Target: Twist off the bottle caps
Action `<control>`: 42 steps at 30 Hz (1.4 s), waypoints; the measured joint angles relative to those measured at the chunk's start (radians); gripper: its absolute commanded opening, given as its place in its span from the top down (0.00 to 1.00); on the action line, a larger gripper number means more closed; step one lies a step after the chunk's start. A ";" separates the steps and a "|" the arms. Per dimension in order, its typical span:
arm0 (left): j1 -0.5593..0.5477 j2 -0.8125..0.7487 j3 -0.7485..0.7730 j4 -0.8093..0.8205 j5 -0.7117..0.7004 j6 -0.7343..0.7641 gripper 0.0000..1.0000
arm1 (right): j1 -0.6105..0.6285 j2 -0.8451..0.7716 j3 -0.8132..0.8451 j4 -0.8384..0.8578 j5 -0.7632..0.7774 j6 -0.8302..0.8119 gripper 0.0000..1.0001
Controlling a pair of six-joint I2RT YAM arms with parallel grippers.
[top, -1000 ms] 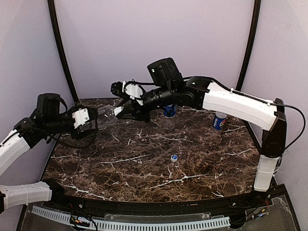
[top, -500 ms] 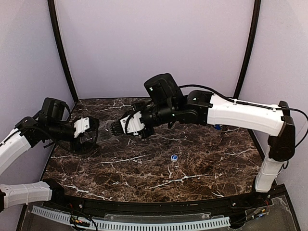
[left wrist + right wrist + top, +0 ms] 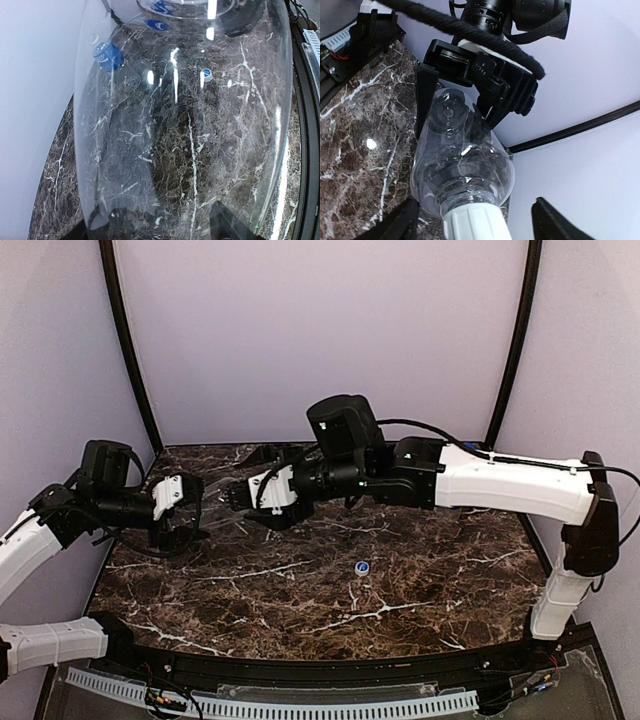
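Both arms have come lower in the last second, and the right wrist has rolled. The left gripper (image 3: 186, 512) clamps the bottle (image 3: 462, 165) by its base, sideways above the back left of the table (image 3: 430, 590). The right gripper (image 3: 234, 498) stands wide around the white cap (image 3: 475, 227), not touching, so I judge a fresh grip is next; one blue cap (image 3: 362, 567) lies loose mid-table

Bottle (image 3: 462, 170) between both arms' jaws (base leftward); loose cap (image 3: 362, 567) on table (image 3: 420, 612), nearer.
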 measured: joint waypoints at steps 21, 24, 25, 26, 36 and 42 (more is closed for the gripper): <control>-0.001 -0.031 -0.156 0.510 -0.381 0.023 0.66 | -0.264 -0.020 0.101 0.122 -0.343 1.321 0.10; -0.001 -0.031 -0.162 0.552 -0.409 0.038 0.66 | -0.271 0.044 0.158 0.095 -0.332 1.449 0.02; -0.001 -0.031 -0.164 0.564 -0.416 0.042 0.66 | -0.269 0.060 0.167 0.085 -0.330 1.473 0.01; -0.001 -0.030 -0.165 0.571 -0.421 0.048 0.66 | -0.265 0.082 0.183 0.069 -0.332 1.492 0.01; -0.001 -0.023 -0.174 0.604 -0.437 0.075 0.67 | -0.227 0.151 0.277 -0.004 -0.316 1.526 0.33; -0.002 -0.014 -0.174 0.604 -0.437 0.087 0.66 | -0.224 0.188 0.343 -0.011 -0.325 1.529 0.42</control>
